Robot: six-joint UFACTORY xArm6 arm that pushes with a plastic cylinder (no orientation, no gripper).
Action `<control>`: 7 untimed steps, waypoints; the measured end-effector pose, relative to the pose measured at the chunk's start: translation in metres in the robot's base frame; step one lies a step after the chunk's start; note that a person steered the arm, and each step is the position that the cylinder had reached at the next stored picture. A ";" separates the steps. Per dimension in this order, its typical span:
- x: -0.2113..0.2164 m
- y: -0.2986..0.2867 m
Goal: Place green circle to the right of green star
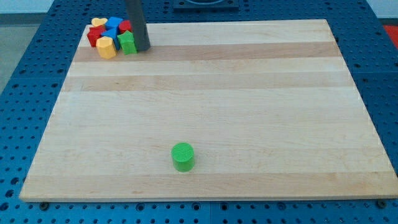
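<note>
One green circle block [183,156] stands alone near the wooden board's [249,93] bottom centre. Far top-left, my tip [142,48] touches a cluster: one green star [127,43], two yellow, two red, two blue blocks. No jaws exist.

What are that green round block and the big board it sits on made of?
The green circle looks like plastic, matte, with fine ridges across its top, perhaps 3D-printed. The board looks like pale wood: long glued planks with visible grain and a smooth, lightly sheened finish. My tip is far off, by the block cluster.
</note>
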State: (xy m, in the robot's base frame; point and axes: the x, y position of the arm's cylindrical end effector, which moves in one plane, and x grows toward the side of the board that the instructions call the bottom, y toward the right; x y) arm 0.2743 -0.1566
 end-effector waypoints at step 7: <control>0.278 0.271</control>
State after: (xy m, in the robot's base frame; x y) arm 0.5522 0.1141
